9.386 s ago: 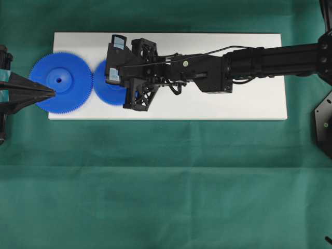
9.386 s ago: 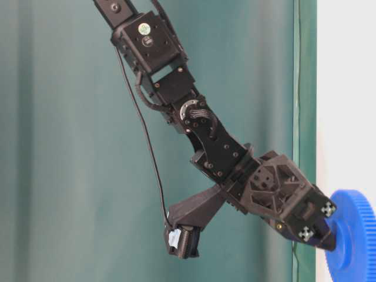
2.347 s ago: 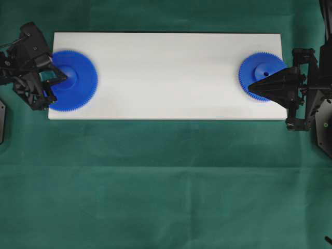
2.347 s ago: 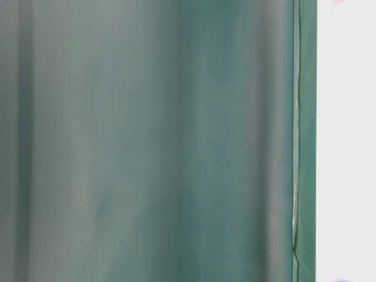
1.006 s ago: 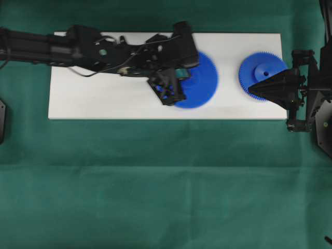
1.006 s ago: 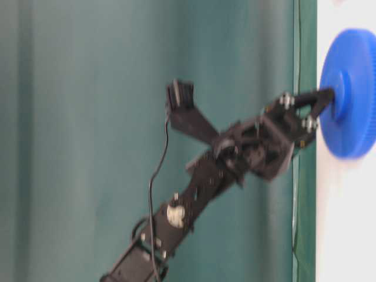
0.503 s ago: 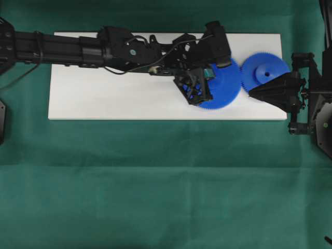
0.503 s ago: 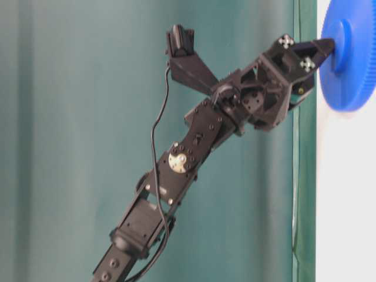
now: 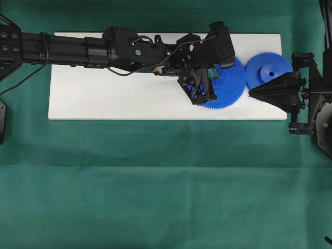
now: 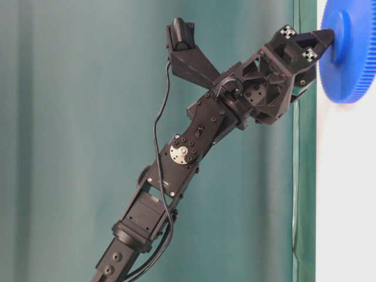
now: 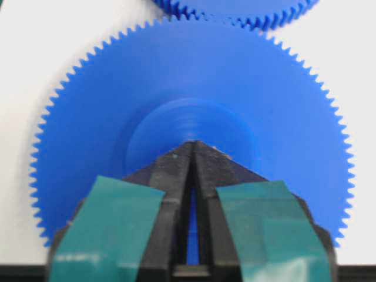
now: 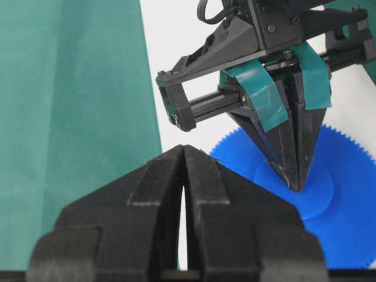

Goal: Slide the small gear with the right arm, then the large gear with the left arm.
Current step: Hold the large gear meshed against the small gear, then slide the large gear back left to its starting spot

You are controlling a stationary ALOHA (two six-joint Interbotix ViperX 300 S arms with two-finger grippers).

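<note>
The large gear (image 9: 226, 83), blue and toothed, has slid against the small gear (image 9: 269, 68).

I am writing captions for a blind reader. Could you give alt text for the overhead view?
The left arm reaches across a white board, its closed gripper pressing on the large blue gear, whose teeth meet the small blue gear at the board's right end. The right gripper, closed, points at the small gear's edge; green cloth surrounds the board.

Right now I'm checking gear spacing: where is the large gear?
In the overhead view the large gear lies on the white board's right part, its teeth meeting the small gear, with the left hand on its hub.
</note>
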